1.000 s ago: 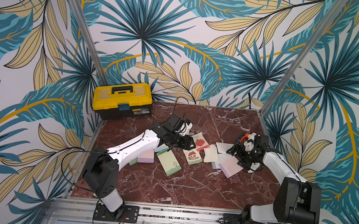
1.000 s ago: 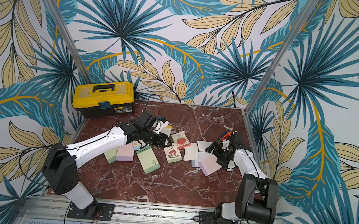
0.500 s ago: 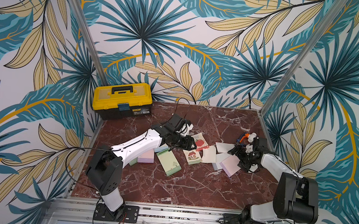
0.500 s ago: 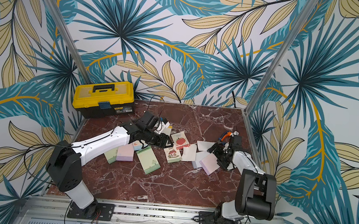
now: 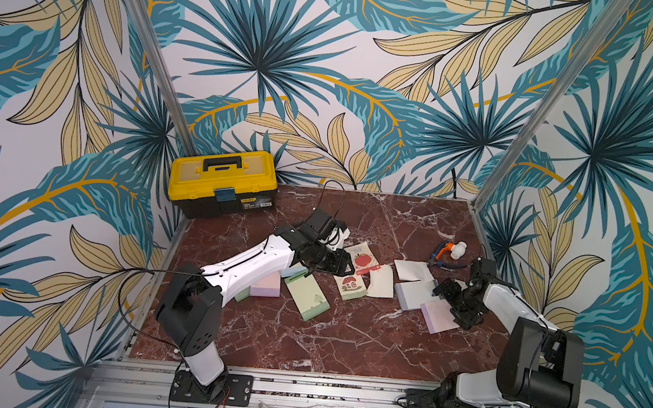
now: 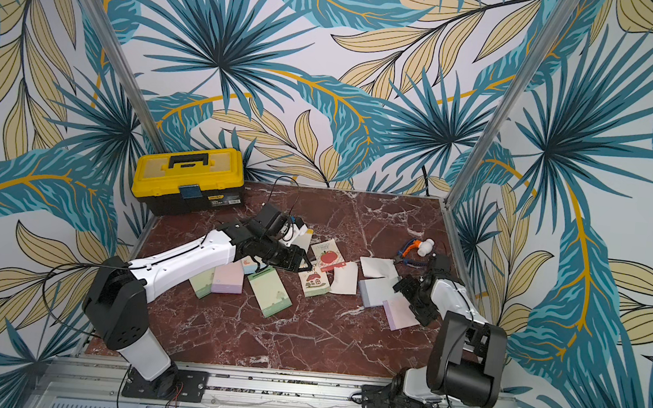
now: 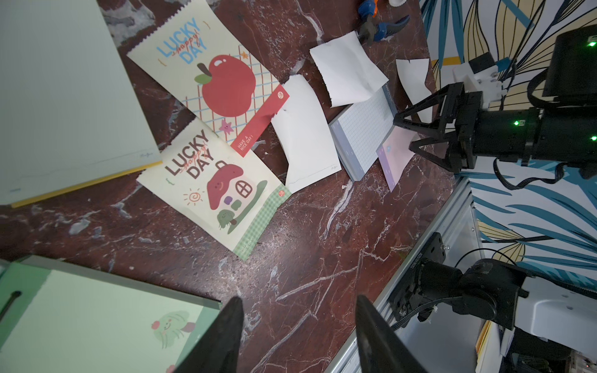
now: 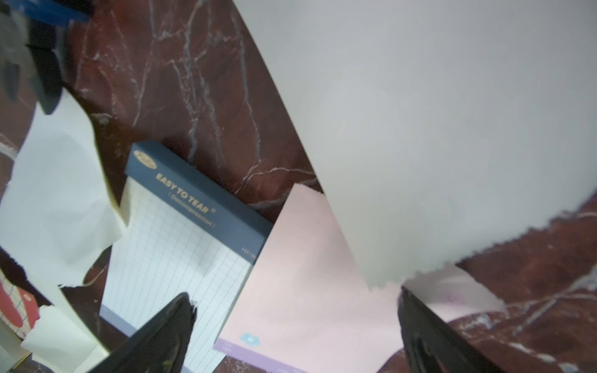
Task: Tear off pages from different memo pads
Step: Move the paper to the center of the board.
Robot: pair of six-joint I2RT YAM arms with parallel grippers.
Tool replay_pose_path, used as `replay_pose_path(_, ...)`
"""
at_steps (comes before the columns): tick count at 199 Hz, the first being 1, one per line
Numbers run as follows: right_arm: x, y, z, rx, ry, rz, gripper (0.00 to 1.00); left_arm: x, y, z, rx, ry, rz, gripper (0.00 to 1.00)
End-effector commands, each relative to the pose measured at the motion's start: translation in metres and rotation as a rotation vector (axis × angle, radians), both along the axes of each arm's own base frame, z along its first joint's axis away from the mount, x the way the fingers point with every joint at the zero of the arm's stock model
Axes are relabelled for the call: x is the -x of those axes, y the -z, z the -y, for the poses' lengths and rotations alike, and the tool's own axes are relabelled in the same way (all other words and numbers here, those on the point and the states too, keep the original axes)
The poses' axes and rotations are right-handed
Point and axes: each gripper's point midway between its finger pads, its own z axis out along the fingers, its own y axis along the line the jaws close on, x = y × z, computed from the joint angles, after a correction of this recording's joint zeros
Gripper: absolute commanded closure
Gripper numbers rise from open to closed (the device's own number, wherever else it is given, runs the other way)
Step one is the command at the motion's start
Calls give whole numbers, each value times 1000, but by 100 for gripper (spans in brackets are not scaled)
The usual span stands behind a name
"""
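The left gripper [image 7: 297,300] hangs spread and empty just right of the green memo pad [image 7: 97,323]. On the right of the table [image 7: 307,258], the right gripper [image 7: 403,135] is spread wide over a lilac page [image 7: 392,158] beside the grid memo pad [image 7: 361,135].

Left gripper [image 7: 298,310]: jaws apart, bare worktop [image 7: 307,258] directly beneath and just ahead. Green pad [image 7: 97,323] lies just beside one finger; house-printed page [image 7: 223,190] lies further ahead.
Right gripper [image 8: 297,298]: jaws wide over lilac page [image 8: 307,264]; grid pad [image 8: 181,245] beneath one finger; white page [image 8: 436,113] close ahead.
Broad bare worktop lies behind both grippers
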Motion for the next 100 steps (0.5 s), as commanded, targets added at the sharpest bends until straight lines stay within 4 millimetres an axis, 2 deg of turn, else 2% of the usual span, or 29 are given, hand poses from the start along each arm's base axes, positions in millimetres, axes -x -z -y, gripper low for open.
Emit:
replay_pose_path(1,-8,-31,-5,20,-93,123,1,-11,-33,-25,5,-41,123,42)
replay_pose_path(27,-19,-64,-19,33,-217,324,1,-29,-63,-76,17,-157,304,37)
replay_pose_path(33,-21,-70,-22,41,-239,367,1,-31,-75,-90,15,-186,368,36)
replay_pose_path(61,-29,-101,-26,122,-322,536,1,-34,-107,-157,-21,-341,643,26)
replay_pose_path(73,-32,-115,-26,177,-352,613,0,-29,-111,-180,-40,-395,732,19)
replay_pose_path(79,-33,-123,-26,205,-366,655,0,-30,-119,-191,-38,-430,794,16)
replay_pose_path(100,-37,-141,-26,305,-412,760,1,-23,-121,-227,-55,-541,911,9)
